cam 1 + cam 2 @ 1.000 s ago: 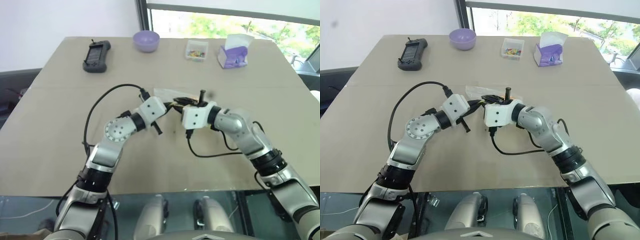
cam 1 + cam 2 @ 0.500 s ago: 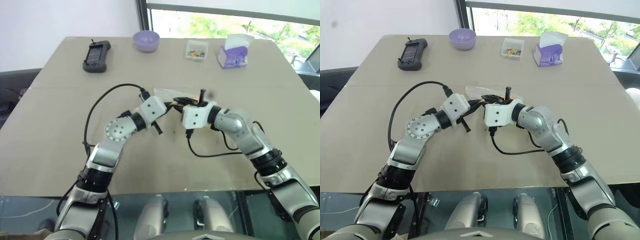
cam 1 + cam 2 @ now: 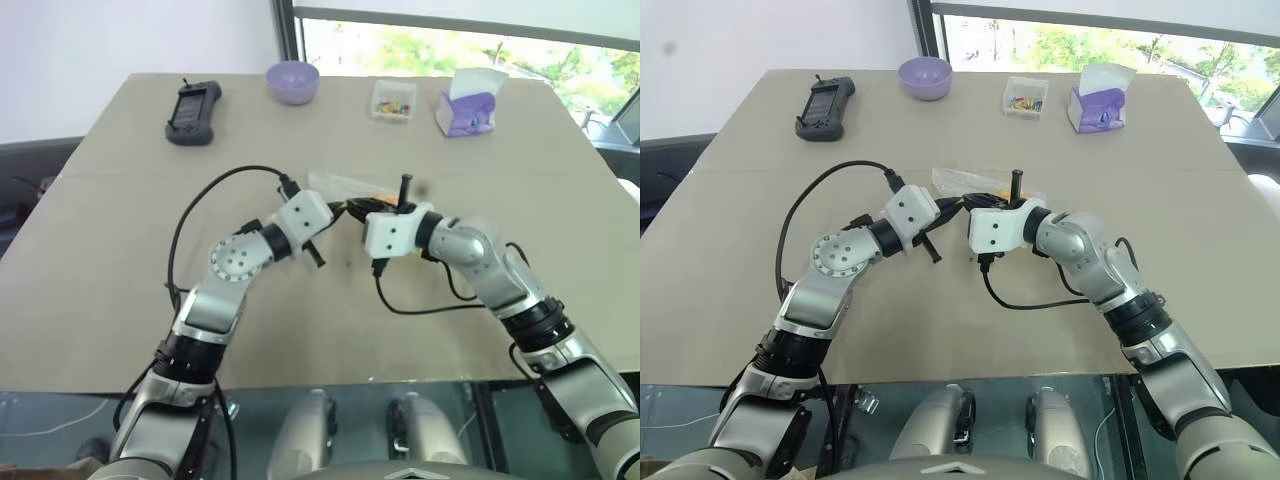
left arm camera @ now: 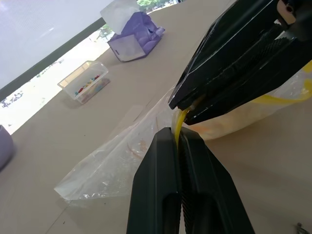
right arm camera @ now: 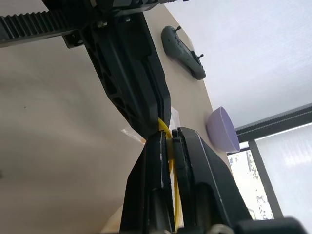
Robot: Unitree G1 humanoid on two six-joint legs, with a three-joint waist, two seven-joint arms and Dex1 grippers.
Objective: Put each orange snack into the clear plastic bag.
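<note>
- Since a second ago, almost nothing has shifted: both arms keep their places above the middle of the tan table [image 3: 120, 250], and the one change is at the right gripper [image 5: 168, 141], whose two black fingers have closed down onto the yellow seal strip [image 5: 171, 161].
- Left gripper [image 4: 176, 139] is likewise pinched shut on that same strip, its tips just beside the right gripper's, so the two claws meet nose to nose on the strip.
- Between and beyond them lies the flat, transparent, crinkly plastic zip bag [image 4: 112, 163], its free end trailing on the table towards the far side.
- A golden-orange glow shows through the film near the right gripper in the left wrist view; I judge this to be the round orange bun [image 4: 243, 114] already inside, though its shape is not clear.
- Step in hand, as I read it: sealing or holding the bag mouth after loading.
- Next move would call for sliding or pressing along the strip without tearing the thin film, or letting go cleanly.
- Both forearms reach inward and roughly level, wrists angled toward each other, cables looping free.
- Far off stand a lilac bowl [image 3: 292, 80], a small clear box of colourful bits [image 3: 393, 100], a purple tissue pack [image 3: 466, 105] and a black handset [image 3: 192, 113], well apart from the work.
</note>
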